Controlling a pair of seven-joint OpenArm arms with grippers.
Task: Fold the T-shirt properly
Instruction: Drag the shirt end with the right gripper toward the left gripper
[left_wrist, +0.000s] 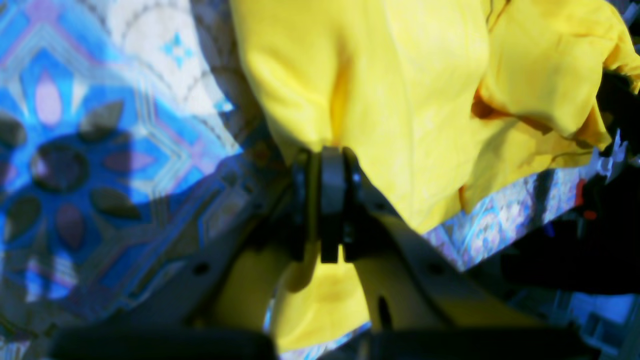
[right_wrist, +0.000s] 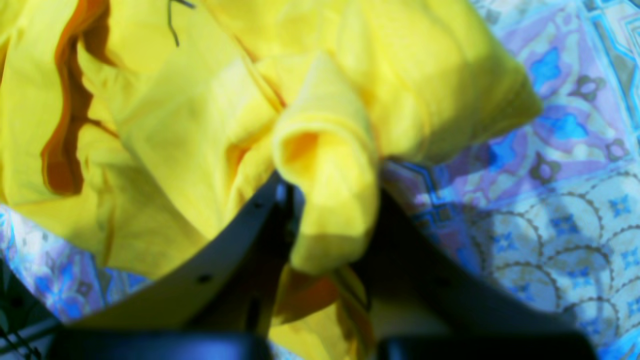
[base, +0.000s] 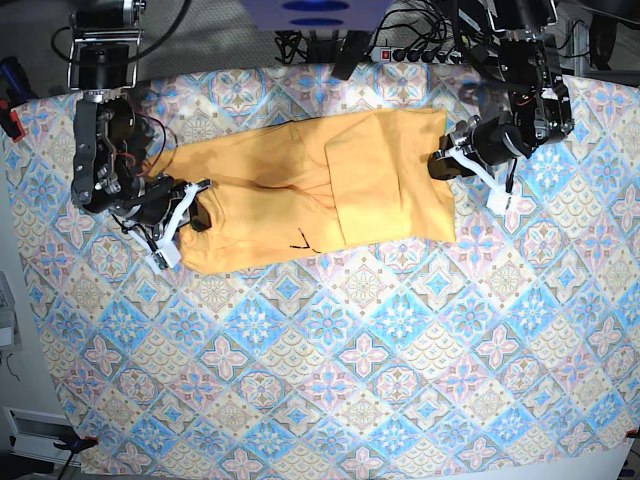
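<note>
Yellow shirt (base: 320, 190) is lying across the upper part of my patterned cloth (base: 330, 370), stretched sideways between both arms with one flap folded over near the middle. My left gripper (base: 437, 165) is clamped on the shirt's edge, fingers pinched tight together. Right gripper (base: 193, 212) is clenched on a bunched fold at the other end. Little black squiggle (base: 303, 240) sits by the near hem.

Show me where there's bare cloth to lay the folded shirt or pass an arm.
Free: the wide stretch of tablecloth below the T-shirt, down to the near edge. Narrow strips lie above the shirt, bordered by cables. Crowded: both shirt ends, where the left tool and right tool pinch fabric.
</note>
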